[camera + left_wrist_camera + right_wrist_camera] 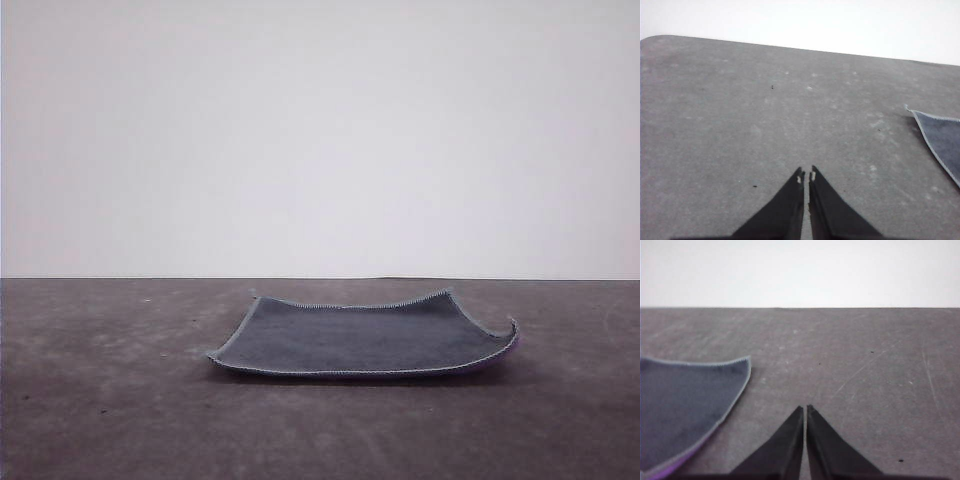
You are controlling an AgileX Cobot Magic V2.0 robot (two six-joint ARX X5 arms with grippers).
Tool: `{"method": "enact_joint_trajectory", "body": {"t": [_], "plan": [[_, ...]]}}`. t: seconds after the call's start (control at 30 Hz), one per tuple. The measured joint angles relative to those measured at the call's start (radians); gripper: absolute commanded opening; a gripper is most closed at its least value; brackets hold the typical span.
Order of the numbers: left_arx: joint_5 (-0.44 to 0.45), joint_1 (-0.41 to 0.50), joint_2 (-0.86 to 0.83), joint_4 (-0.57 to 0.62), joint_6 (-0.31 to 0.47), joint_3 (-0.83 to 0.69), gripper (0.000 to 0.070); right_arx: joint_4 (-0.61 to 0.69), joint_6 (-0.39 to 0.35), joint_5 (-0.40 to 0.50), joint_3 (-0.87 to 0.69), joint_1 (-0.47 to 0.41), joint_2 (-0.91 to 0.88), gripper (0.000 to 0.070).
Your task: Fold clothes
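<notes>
The clothes [365, 340], a small square cloth, lie spread on the dark grey table with the grey-blue face up and light stitched edging around it. Its right corner curls up and a strip of purple shows beneath. In the left wrist view a corner of the cloth [942, 137] lies off to one side of my left gripper [806, 176], which is shut with nothing in it above bare table. My right gripper [805, 409] is also shut and empty, and the cloth [685, 405] lies beside it, apart from the fingers.
The table [100, 400] is a dark grey, scuffed surface that ends at a far edge against a plain white wall [320, 130]. Bare tabletop runs around the cloth on every side.
</notes>
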Motion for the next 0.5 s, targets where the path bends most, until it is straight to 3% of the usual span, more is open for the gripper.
{"method": "enact_joint_trajectory", "body": {"t": [0.27, 0.5], "plan": [[-0.021, 0.0, 0.056, -0.039, -0.094, 0.165, 0.0003, -0.005, 0.124, 0.003, 0.172, 0.0, 0.082, 0.0004], [0.029, -0.001, 0.33, -0.178, -0.108, 0.431, 0.0002, -0.146, 0.135, -0.072, 0.455, 0.0, 0.42, 0.0004]]}}
